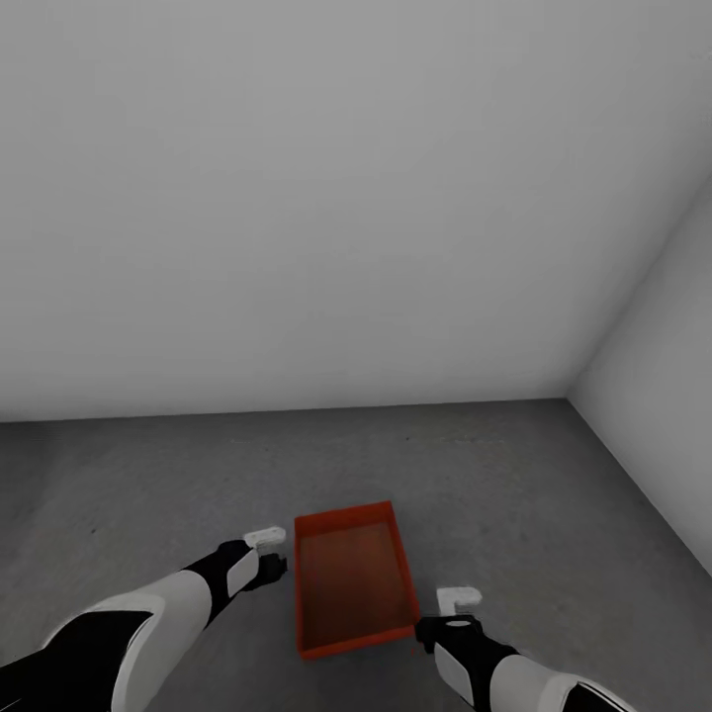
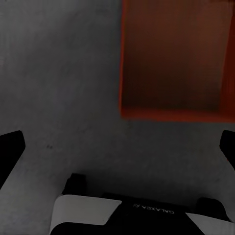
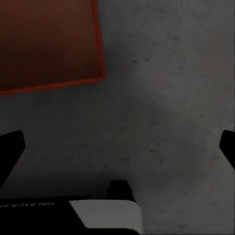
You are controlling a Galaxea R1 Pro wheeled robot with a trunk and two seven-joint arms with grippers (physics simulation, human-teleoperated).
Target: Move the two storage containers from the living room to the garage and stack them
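Observation:
An orange-red storage container [image 1: 354, 583] rests open-top and empty on the dark grey concrete floor [image 1: 554, 494] of the garage, close in front of me. My left gripper [image 1: 269, 560] hovers just off the bin's left wall, open and holding nothing. To the right of the bin's near right corner is my right gripper [image 1: 445, 615], also open and empty. In the left wrist view the container [image 2: 171, 63] lies beyond the spread fingers [image 2: 10, 152] of the gripper [image 2: 117, 147]. In the right wrist view a corner of the bin [image 3: 44, 44] lies ahead of the gripper [image 3: 117, 147].
A plain white wall [image 1: 297, 198] rises beyond the bin. It meets a second white wall [image 1: 672, 396] in a corner at the right. Bare concrete stretches to both sides of the bin.

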